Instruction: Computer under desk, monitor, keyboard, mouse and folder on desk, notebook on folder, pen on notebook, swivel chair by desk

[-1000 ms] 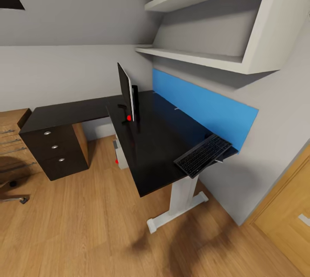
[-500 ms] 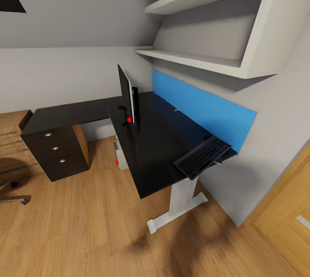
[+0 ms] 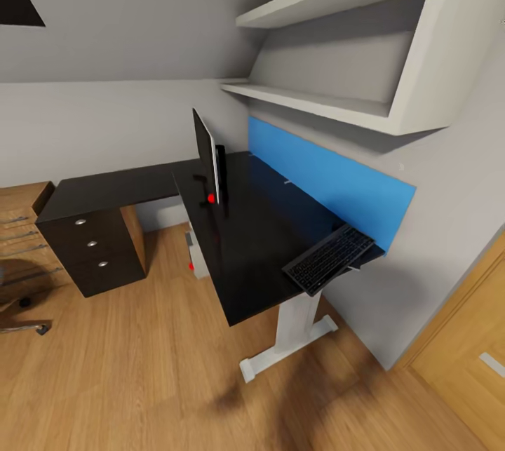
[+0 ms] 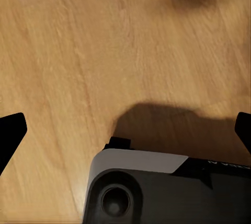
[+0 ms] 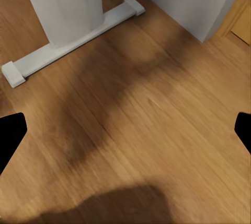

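Observation:
The black-topped desk (image 3: pixel 245 247) runs along the wall. The thin black monitor (image 3: pixel 206 153) stands on it, seen edge-on, with a red dot at its lower corner. The keyboard (image 3: pixel 328 259) lies at the desk's near right corner against the blue wall panel (image 3: pixel 322 177). The grey computer (image 3: pixel 197 254) sits under the desk. A metal leg of the swivel chair (image 3: pixel 24 327) shows at the left edge. Mouse, folder, notebook and pen are out of view. Both my left gripper (image 4: pixel 125 132) and right gripper (image 5: pixel 125 135) hang open over bare wood floor, holding nothing.
A dark three-drawer unit (image 3: pixel 92 246) stands under the desk's left wing, beside a low light-wood cabinet (image 3: pixel 17 209). The desk's white leg (image 5: pixel 65 10) and foot lie ahead of my right gripper. White shelves (image 3: pixel 330 97) overhang the desk. A wooden door (image 3: pixel 463 360) is at right.
The whole picture has slid down a little, so the camera has moved. The desk, monitor and keyboard keep their places.

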Tool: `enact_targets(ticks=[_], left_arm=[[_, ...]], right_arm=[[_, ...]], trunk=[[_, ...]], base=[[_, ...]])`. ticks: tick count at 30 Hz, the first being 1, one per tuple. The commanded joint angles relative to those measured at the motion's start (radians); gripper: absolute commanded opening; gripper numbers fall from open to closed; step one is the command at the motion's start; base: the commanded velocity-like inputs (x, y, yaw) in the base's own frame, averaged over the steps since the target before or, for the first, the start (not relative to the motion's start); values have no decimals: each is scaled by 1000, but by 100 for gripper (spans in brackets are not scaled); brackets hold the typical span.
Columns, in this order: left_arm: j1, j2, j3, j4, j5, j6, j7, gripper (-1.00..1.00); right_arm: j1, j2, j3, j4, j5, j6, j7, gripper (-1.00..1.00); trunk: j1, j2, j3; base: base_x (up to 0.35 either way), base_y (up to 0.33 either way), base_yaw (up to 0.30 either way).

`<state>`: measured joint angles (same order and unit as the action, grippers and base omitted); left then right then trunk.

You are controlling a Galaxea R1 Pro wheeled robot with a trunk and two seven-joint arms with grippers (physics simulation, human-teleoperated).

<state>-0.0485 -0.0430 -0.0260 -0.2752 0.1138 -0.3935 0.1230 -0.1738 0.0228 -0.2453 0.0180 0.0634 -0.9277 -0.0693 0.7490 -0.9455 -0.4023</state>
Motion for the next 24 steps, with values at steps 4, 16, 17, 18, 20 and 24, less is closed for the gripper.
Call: enact_targets(ticks=[4, 16, 17, 18, 20, 24], left_arm=[[-1, 1, -2, -12, 10, -8, 7, 100], [-1, 0, 17, -55, 100, -8, 8, 100], [-1, 1, 17, -55, 101, -8, 8, 100], [-1, 1, 17, -56, 103, -7, 7, 100], [-1, 1, 17, -56, 105, -7, 7, 100], [-1, -1, 17, -56, 105, -6, 7, 100]], right_arm=[[-1, 0, -2, 2, 7, -3, -6, 100], [-1, 0, -2, 3, 7, -3, -7, 100], [-1, 0, -2, 3, 7, -2, -6, 100], [-1, 0, -2, 3, 7, -2, -6, 100], [-1, 0, -2, 3, 7, -2, -6, 100], [-1, 0, -2, 3, 7, -2, -7, 100]], trunk=[[-15, 28, 18], [-61, 112, 74], [-65, 119, 79], [-69, 126, 83], [-77, 140, 93], [-92, 168, 112]], base=[[0, 0, 0], [0, 0, 0], [0, 0, 0], [-11, -34, 0], [-42, -95, 0], [-100, -228, 0]])
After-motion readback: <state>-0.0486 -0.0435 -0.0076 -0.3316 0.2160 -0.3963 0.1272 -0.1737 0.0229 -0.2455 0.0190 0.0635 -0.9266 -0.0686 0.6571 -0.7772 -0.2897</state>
